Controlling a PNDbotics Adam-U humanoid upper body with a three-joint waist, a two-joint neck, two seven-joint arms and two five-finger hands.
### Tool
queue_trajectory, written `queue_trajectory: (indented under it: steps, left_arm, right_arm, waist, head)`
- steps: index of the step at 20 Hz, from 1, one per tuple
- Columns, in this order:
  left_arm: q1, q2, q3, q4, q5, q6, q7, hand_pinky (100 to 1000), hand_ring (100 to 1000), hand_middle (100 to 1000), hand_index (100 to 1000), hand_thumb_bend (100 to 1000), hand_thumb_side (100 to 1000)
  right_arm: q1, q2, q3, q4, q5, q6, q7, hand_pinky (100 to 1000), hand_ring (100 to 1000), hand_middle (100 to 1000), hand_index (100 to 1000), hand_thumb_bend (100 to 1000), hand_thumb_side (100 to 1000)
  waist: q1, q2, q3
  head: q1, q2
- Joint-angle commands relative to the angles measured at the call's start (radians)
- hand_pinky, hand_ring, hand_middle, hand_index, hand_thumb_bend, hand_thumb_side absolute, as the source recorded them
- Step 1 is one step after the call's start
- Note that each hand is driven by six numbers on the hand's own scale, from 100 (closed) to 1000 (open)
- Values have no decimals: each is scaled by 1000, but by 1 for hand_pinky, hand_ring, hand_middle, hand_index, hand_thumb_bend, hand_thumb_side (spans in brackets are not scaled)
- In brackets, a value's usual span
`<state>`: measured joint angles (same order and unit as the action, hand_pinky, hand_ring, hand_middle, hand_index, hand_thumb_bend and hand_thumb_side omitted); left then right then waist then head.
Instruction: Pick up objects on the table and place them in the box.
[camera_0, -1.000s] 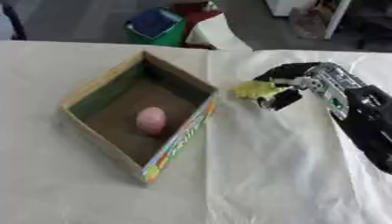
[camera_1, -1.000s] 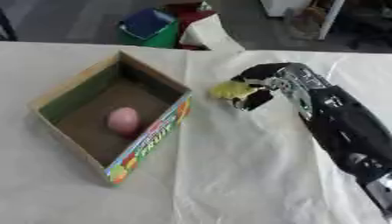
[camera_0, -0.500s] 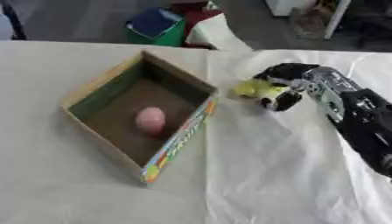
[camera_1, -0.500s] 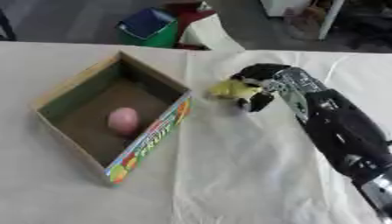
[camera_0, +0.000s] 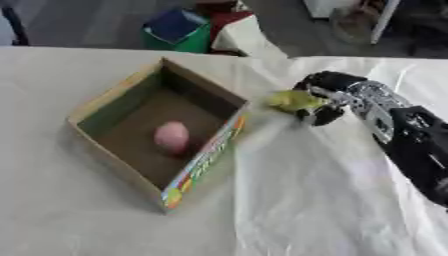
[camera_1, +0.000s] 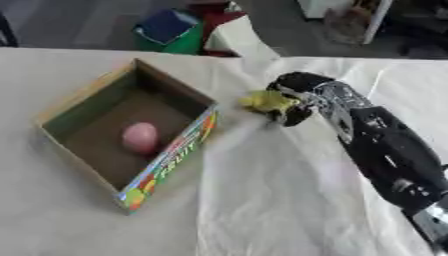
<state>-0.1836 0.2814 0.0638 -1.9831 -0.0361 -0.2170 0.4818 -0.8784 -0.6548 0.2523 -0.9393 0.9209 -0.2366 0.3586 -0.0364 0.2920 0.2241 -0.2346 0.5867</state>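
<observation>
Our right hand curls its fingers round a small yellow-green object, holding it just above the pale cloth beside the box's right-hand corner. We see no left hand in either view.

From the left of the worktop: an open cardboard box sits askew on the cloth, its near outer wall printed in bright colours. Inside it, on the brown floor and nearer the printed wall, lies a pink rounded object, apart from the walls.

Just right of the box, the yellow-green object is pinched between our thumb and curled fingers, outside the box and close to its rim without touching it. What the object is we cannot make out beyond its colour and lumpy shape.

Further right, our black and silver right arm runs in from the lower right corner, across the wrinkled cloth, to the hand.

Beyond the far edge of the worktop, blue, green and red containers stand on the floor.
</observation>
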Motion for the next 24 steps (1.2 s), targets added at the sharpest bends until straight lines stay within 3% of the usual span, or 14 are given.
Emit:
queue_trajectory:
  steps: [1,13,24]
  left_arm:
    - [-5,12,0,-17,-4,3,-4,513,631,623,730,100,908]
    - [-5,18,2,-17,-6,7,-9,509,632,624,730,100,905]
    - [-7,23,3,-17,-3,6,-6,507,632,624,731,100,901]
  right_arm:
    - [1,-19,-5,-9,-28,13,10,482,594,325,404,100,219]
    - [-12,-66,-25,-107,-109,31,67,492,601,356,459,100,202]
    - [-25,-84,-55,-195,-157,54,49,471,574,273,389,100,209]
  waist:
    - [3,-11,-1]
    - [0,-19,-6]
    - [0,-23,-6]
  head:
    - [3,-12]
    - [11,-7]
    - [-5,4]
